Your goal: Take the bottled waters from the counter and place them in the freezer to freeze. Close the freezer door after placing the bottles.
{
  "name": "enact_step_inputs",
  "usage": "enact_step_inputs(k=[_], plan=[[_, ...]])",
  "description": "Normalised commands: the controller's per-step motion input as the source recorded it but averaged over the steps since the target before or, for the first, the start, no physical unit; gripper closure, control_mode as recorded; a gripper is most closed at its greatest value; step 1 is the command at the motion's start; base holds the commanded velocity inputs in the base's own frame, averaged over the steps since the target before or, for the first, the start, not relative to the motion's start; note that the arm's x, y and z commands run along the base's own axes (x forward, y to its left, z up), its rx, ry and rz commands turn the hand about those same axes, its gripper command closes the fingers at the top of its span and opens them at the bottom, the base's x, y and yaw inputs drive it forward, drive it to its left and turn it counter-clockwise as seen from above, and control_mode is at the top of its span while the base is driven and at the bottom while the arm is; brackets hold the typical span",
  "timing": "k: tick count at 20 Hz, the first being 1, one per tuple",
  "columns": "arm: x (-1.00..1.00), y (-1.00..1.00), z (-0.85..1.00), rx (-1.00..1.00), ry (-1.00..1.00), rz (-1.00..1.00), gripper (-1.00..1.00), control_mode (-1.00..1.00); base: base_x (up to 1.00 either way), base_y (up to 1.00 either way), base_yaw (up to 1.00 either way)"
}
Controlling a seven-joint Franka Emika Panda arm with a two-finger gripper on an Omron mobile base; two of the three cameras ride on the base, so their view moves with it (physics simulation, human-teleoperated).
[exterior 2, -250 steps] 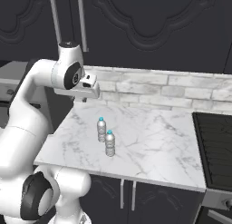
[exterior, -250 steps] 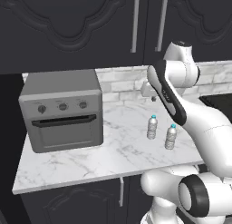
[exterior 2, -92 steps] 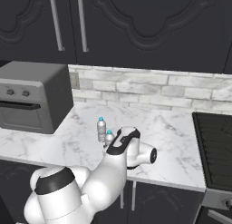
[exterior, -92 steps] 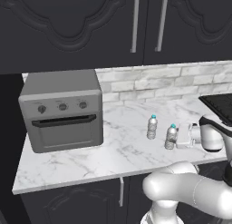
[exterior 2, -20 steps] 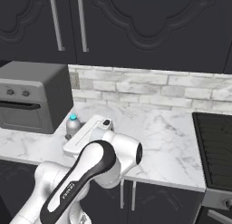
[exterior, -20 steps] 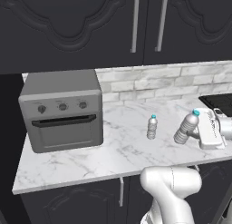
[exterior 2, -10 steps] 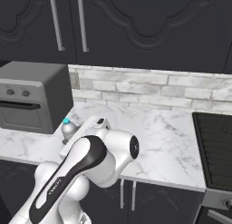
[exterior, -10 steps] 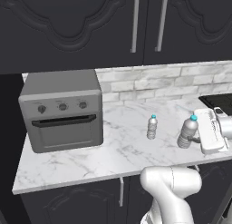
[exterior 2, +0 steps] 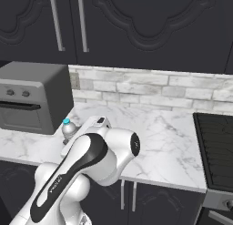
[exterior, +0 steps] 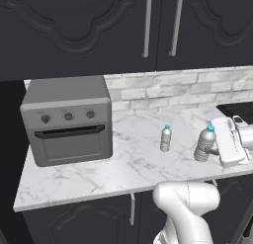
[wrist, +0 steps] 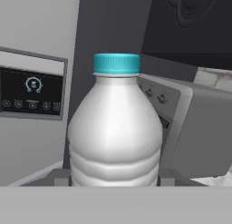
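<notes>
Grey toaster oven [exterior: 69, 120] with 3 knobs at left; dark upper cabinets [exterior: 123, 25], 2 silver handles; black stovetop [exterior 2: 217, 149] right.

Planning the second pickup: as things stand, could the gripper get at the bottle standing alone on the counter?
Probably not yet. The gripper is shut on a bottle, so its jaws are taken. The other bottle stands upright on the counter, apart from the toaster oven, with bare marble around it.
</notes>
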Motion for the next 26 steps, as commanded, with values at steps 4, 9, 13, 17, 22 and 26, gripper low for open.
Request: enact_step_inputs(k=[4,9,13,17,22,26], plan=[[0.00,0.00,0.00,0.00,0.00,0.00,1.00,-1.00,0.00,0.00,0.00],[-0.03,0.00,0.00,0.00,0.00,0.00,1.00,-1.00,0.00,0.00,0.00],[-0.05,0.02,0.00,0.00,0.00,0.01,1.00,1.00,-0.26,0.08,0.03],[0.00,0.00,0.00,0.00,0.00,0.00,1.00,1.00,-0.47,0.27,0.07],[0.00,0.00,0.00,0.00,0.00,0.00,1.00,1.00,-0.47,0.38,0.11],[0.00,0.00,0.00,0.00,0.00,0.00,1.00,1.00,-0.46,0.43,0.18]])
